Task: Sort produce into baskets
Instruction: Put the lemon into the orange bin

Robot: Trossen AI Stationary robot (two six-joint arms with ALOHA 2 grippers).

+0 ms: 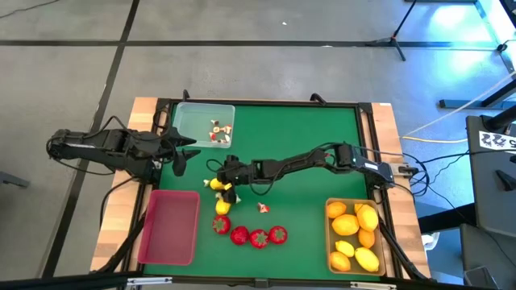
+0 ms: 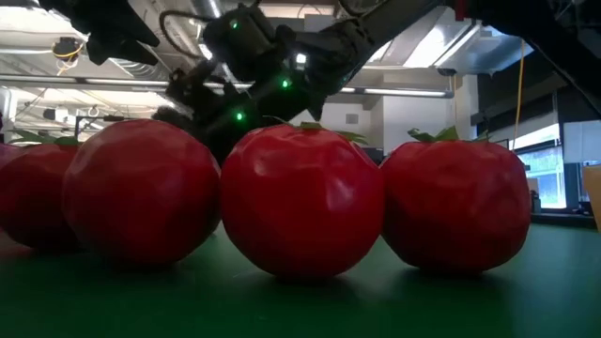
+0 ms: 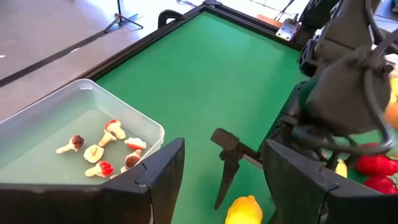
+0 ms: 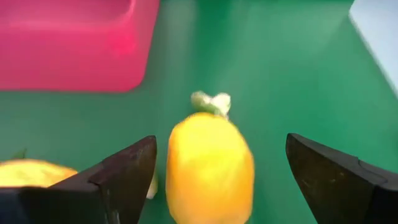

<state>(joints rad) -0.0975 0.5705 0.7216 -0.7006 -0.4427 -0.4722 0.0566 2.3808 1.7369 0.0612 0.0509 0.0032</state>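
My right gripper (image 1: 221, 184) is open over the mat's middle, and its fingers stand on either side of a yellow bell pepper without touching it. A second yellow pepper lies just nearer. Several red tomatoes (image 1: 259, 238) lie in a row near the front and fill the low view (image 2: 300, 202). A white-and-red bit (image 1: 264, 208) lies by them. My left gripper (image 1: 187, 153) is open and empty beside the clear tray (image 1: 187, 113), which holds several white-and-red bits (image 3: 102, 149). The red tray (image 1: 169, 242) is at front left. The tan tray (image 1: 329, 234), at front right, holds lemons and several orange fruits.
The green mat (image 1: 306, 137) is bare at the far right and between the tomatoes and the tan tray. A raised dark frame (image 1: 266, 103) runs around the mat. My right arm (image 1: 306, 159) reaches across the mat's middle from the right.
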